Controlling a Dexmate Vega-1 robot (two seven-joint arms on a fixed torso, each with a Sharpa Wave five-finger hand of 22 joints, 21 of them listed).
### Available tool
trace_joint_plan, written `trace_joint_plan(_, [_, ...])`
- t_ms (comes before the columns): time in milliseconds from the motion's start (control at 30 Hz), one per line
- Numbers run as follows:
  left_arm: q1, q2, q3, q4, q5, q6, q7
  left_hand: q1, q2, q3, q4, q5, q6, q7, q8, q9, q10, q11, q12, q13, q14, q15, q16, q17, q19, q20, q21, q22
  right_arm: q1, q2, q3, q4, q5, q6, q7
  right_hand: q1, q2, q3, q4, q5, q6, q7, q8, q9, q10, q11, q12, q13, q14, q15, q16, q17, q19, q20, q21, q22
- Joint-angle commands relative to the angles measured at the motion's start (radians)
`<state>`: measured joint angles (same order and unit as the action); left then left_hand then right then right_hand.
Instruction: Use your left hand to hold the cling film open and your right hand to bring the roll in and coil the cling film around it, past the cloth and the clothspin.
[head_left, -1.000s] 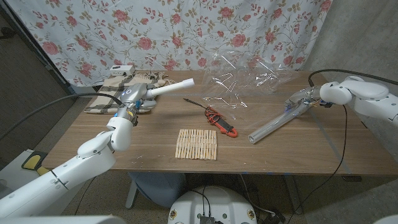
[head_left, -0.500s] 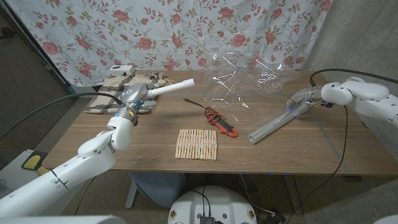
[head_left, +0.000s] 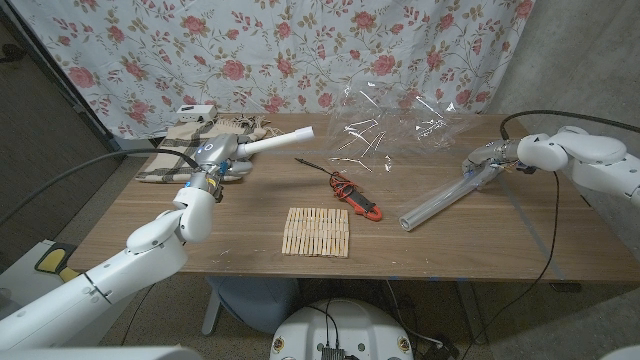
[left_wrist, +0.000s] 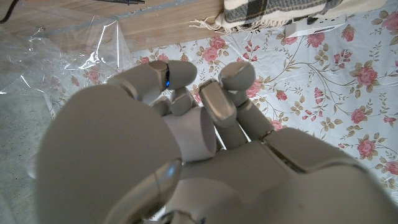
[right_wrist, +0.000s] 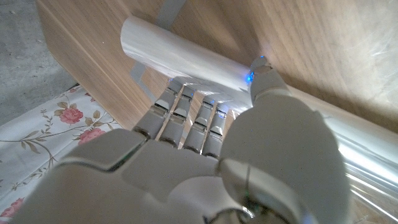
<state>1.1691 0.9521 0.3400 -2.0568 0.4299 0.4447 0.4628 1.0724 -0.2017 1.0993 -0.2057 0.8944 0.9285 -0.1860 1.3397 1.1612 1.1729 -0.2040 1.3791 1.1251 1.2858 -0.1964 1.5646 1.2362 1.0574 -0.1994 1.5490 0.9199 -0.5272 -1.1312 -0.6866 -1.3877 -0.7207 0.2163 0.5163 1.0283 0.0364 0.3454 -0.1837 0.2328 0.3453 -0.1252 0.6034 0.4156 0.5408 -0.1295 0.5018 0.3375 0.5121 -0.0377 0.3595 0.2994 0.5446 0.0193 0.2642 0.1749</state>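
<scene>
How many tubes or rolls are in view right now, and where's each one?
2. A white tube is gripped in the left hand, raised above the table beside the cloth. The cling film roll is gripped at one end by the right hand.

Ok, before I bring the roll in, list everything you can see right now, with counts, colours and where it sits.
Table: one, brown wood, under everything.
Cling film: one clear sheet, spread above the table's far middle.
White tube: one, in the left hand.
Roll: one, clear-wrapped, right side, far end in the right hand.
Cloth: one, beige checked, far left.
White box: one, behind the cloth.
Clothespins: one row, pale wood, near middle.
Red tool: one, with black lead, centre.
Curtain: floral, behind the table.
Left hand: grips the tube.
Right hand: grips the roll.
</scene>
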Motion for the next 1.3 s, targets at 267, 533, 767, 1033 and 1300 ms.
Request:
trace_joint_plan(267, [-0.001,0.0,0.003,-0.004,0.002,-0.003,-0.001,0.001,-0.004,0.001,-0.001,0.008,-0.003,-0.001,0.253,0.092,0.053,-0.003,0.205,0.121,-0.004,-0.005,0.007,0.003,0.0,0.002,-0.003,-0.01,-0.027,0.0,-0.01,0.021,0.045,0.019,-0.043,0.099,0.064,0.018,0.016,0.027,0.048,-0.011,0.061,0.027,0.125,-0.039,0.055,0.031,0.235,-0.196,0.034,0.061,0.268,-0.095,-0.007,0.008])
trace_joint_plan(533, [0.0,-0.001,0.002,-0.006,0.001,-0.005,-0.001,0.002,-0.005,-0.003,-0.001,0.008,-0.003,-0.001,0.253,0.092,0.053,-0.003,0.205,0.121,-0.006,-0.004,0.008,0.004,-0.004,0.003,0.006,0.002,-0.006,0.014,-0.025,0.043,0.049,0.046,-0.012,0.186,0.057,-0.015,0.013,0.081,0.105,-0.035,0.139,0.081,0.141,-0.047,0.167,0.161,0.321,-0.197,0.103,0.208,0.298,-0.099,0.018,0.023])
trace_joint_plan(767, [-0.002,-0.008,0.006,0.004,-0.002,-0.018,0.006,0.001,-0.006,-0.003,-0.001,0.009,-0.005,0.0,0.253,0.092,0.053,-0.003,0.206,0.121,-0.007,-0.005,0.009,0.004,-0.004,0.004,-0.001,-0.011,0.007,0.021,-0.025,0.047,0.073,0.035,0.032,0.242,0.073,-0.057,0.02,0.133,0.155,-0.034,0.199,0.116,0.187,-0.055,0.352,0.368,0.385,-0.201,0.147,0.364,0.32,-0.119,0.061,0.038])
trace_joint_plan(1033, [-0.006,-0.011,0.009,0.016,-0.003,-0.034,0.011,0.001,-0.006,-0.004,-0.001,0.01,-0.006,0.001,0.253,0.092,0.052,-0.003,0.205,0.121,-0.009,-0.004,0.009,0.004,-0.004,0.003,0.006,-0.003,-0.021,-0.002,0.016,0.005,0.135,-0.009,0.017,0.22,0.067,-0.095,0.041,0.175,0.147,-0.032,0.229,0.145,0.214,-0.047,0.461,0.517,0.473,-0.197,0.207,0.496,0.326,-0.117,0.1,0.058])
trace_joint_plan(1300, [-0.017,-0.019,0.017,0.029,-0.001,-0.05,0.015,0.002,-0.006,-0.006,-0.002,0.011,-0.008,0.001,0.253,0.092,0.052,-0.003,0.205,0.121,-0.01,-0.005,0.009,0.004,-0.005,0.003,0.005,-0.006,-0.084,-0.046,0.081,-0.081,0.207,-0.019,-0.069,0.174,0.091,-0.151,0.041,0.173,0.2,-0.029,0.325,0.223,0.29,-0.06,0.639,0.78,0.544,-0.191,0.348,0.739,0.354,-0.105,0.204,0.127])
